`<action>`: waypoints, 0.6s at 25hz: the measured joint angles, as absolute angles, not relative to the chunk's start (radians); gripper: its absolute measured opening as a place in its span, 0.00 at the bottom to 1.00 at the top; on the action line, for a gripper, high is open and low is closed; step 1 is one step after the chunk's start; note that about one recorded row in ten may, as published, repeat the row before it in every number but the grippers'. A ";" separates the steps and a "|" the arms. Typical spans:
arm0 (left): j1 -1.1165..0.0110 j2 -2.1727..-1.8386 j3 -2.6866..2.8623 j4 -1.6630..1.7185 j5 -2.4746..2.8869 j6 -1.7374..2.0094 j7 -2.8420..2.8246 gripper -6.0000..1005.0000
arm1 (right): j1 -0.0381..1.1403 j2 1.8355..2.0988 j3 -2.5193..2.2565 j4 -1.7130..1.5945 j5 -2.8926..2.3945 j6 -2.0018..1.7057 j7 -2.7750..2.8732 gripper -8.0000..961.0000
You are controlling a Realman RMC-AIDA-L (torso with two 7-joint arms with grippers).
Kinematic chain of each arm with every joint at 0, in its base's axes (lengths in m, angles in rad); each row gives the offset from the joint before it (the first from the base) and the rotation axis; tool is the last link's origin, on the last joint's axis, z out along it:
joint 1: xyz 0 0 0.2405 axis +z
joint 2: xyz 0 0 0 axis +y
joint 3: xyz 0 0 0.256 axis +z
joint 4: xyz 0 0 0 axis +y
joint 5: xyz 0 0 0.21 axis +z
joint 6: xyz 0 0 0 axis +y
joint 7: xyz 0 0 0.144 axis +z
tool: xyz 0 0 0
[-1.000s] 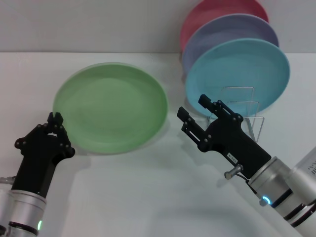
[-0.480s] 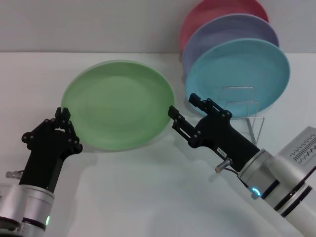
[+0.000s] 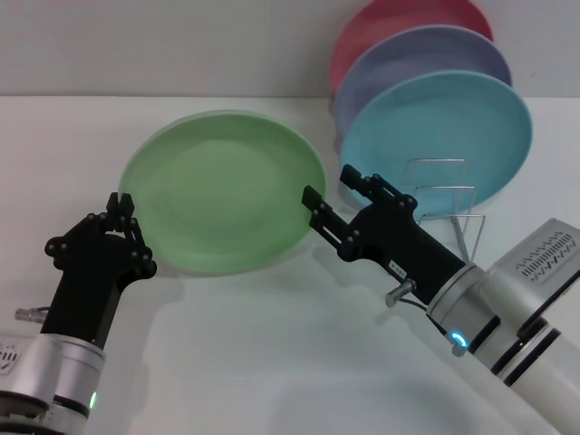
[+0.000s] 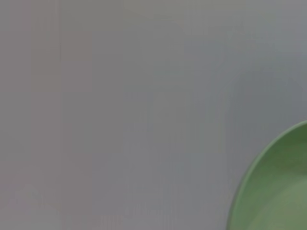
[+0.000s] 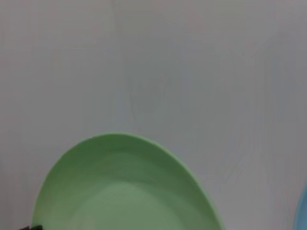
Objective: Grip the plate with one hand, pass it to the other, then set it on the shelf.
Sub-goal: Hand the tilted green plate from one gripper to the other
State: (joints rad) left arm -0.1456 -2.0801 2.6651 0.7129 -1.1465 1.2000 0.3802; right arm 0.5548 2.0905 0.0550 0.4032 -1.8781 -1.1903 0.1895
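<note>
The round, plain light green plate with a shallow rim [image 3: 224, 190] is held off the white table [image 3: 272, 362], left of the rack. It is probably rigid, light and slick, so only its thin edge offers a hold; a pinch on the rim should grip deep enough not to slide.

The black left gripper [image 3: 120, 210] is closed on the plate's rim at about eight o'clock. The black right gripper [image 3: 331, 188] has its jaws parted wide at the three o'clock edge, not yet clamped.

The thin silver wire plate rack [image 3: 444, 195] stands beyond, carrying a turquoise plate [image 3: 444, 127], a lavender plate [image 3: 426, 54] and a pink plate [image 3: 399, 18].
</note>
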 joint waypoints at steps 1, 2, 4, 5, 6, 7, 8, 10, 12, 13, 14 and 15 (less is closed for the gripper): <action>-0.149 -2.080 2.666 0.713 -1.152 1.198 0.383 0.03 | 0.556 2.091 0.056 0.404 -1.878 -1.184 0.188 0.66; -0.153 -2.080 2.668 0.714 -1.161 1.196 0.387 0.03 | 0.558 2.091 0.056 0.404 -1.878 -1.178 0.186 0.66; -0.158 -2.080 2.673 0.717 -1.177 1.195 0.397 0.03 | 0.561 2.091 0.061 0.405 -1.879 -1.168 0.185 0.66; -0.161 -2.080 2.675 0.721 -1.186 1.195 0.406 0.03 | 0.563 2.091 0.064 0.405 -1.879 -1.164 0.184 0.66; -0.163 -2.080 2.677 0.725 -1.195 1.195 0.416 0.03 | 0.564 2.091 0.065 0.405 -1.879 -1.161 0.184 0.66; -0.164 -2.080 2.678 0.730 -1.203 1.195 0.429 0.03 | 0.566 2.091 0.066 0.405 -1.879 -1.159 0.183 0.66; -0.164 -2.080 2.679 0.736 -1.210 1.195 0.441 0.03 | 0.567 2.091 0.067 0.405 -1.879 -1.158 0.183 0.66; -0.164 -2.080 2.684 0.749 -1.229 1.195 0.473 0.03 | 0.569 2.091 0.069 0.405 -1.879 -1.154 0.183 0.65; -0.164 -2.080 2.687 0.762 -1.252 1.195 0.500 0.03 | 0.573 2.091 0.074 0.405 -1.879 -1.145 0.182 0.64; -0.164 -2.080 2.691 0.770 -1.266 1.195 0.516 0.03 | 0.576 2.090 0.077 0.405 -1.879 -1.139 0.181 0.63; -0.164 -2.080 2.696 0.778 -1.279 1.195 0.532 0.03 | 0.578 2.090 0.079 0.405 -1.879 -1.135 0.181 0.63; -0.164 -2.080 2.700 0.785 -1.288 1.195 0.546 0.03 | 0.580 2.090 0.080 0.405 -1.879 -1.132 0.181 0.63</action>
